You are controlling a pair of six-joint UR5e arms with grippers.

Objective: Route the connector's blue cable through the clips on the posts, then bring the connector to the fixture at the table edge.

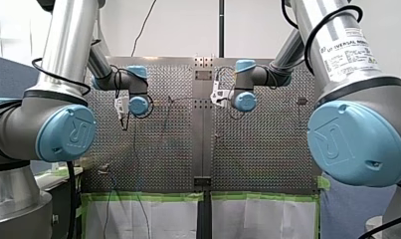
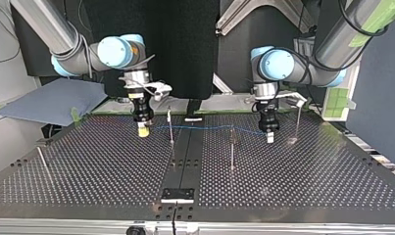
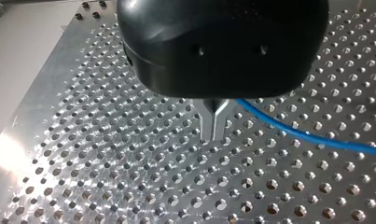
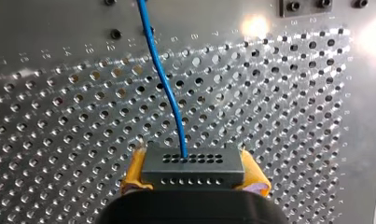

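My right gripper (image 4: 193,184) is shut with its yellow pads on the dark connector (image 4: 193,167), a block with rows of small holes. The blue cable (image 4: 163,79) leaves the connector's face and runs ahead over the perforated plate. In the top view my right gripper (image 2: 143,130) hangs at the left and my left gripper (image 2: 269,137) at the right, with the blue cable (image 2: 205,128) strung between them. It passes two thin posts (image 2: 170,126) (image 2: 232,147); whether it sits in their clips I cannot tell. My left gripper's (image 3: 214,133) metal fingers are pressed together, and the cable (image 3: 311,136) trails off beside them.
A black fixture (image 2: 177,194) sits at the near table edge in the top view. Another post (image 2: 298,125) stands beyond my left gripper and a leaning one (image 2: 44,164) at the far left. A blue-grey pad (image 2: 53,100) lies off the table behind my right arm.
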